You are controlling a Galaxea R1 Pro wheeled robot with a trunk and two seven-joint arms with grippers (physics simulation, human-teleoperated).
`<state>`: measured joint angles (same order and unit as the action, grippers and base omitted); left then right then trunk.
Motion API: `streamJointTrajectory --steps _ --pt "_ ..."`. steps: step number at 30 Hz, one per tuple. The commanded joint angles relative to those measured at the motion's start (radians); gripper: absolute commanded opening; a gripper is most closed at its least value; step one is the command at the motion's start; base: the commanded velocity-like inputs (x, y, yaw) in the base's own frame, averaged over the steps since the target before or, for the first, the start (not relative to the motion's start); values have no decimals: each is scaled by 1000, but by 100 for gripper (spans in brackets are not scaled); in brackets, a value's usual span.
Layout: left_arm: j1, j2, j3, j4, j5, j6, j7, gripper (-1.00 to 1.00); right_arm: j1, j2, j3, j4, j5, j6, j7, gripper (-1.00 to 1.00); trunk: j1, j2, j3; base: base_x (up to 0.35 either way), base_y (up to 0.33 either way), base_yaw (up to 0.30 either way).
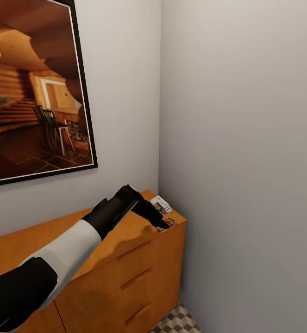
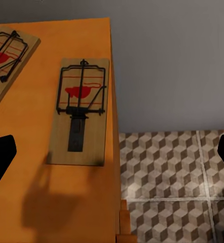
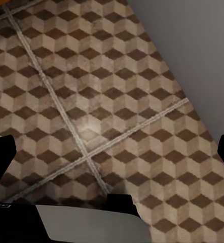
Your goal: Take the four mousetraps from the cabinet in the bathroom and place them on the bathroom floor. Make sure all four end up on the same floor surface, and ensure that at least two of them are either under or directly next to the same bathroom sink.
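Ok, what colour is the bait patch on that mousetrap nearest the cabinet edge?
Red, on the mousetrap; clearest in the left wrist view.

Two mousetraps [image 2: 81, 111] lie on the cabinet [image 1: 125, 259] top near its right end, beside the wall [image 1: 241, 138]

We observe our left arm [image 1: 65, 249] extended forward, its left gripper [image 1: 161, 223] angled downward with fingers spread wide and nothing between them. Our right gripper [image 3: 112, 152] likewise stands spread and unloaded.
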<state>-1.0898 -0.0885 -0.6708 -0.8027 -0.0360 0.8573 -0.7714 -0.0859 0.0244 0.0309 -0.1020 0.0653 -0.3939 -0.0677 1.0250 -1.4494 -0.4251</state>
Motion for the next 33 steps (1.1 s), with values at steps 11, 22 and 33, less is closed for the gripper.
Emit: streamJointTrajectory --steps 11,22,33 --pt "-1 0 0 -1 -4 5 -5 100 -1 0 3 2 7 -2 -6 100 0 -1 -5 0 0 0" --pt "-1 0 -1 0 -4 5 -5 100 -1 0 3 2 7 -2 -6 100 0 -1 -17 13 0 0" --pt "-1 0 -2 -1 -4 5 -5 100 0 0 3 3 7 -2 -6 100 0 -1 -23 56 0 0"
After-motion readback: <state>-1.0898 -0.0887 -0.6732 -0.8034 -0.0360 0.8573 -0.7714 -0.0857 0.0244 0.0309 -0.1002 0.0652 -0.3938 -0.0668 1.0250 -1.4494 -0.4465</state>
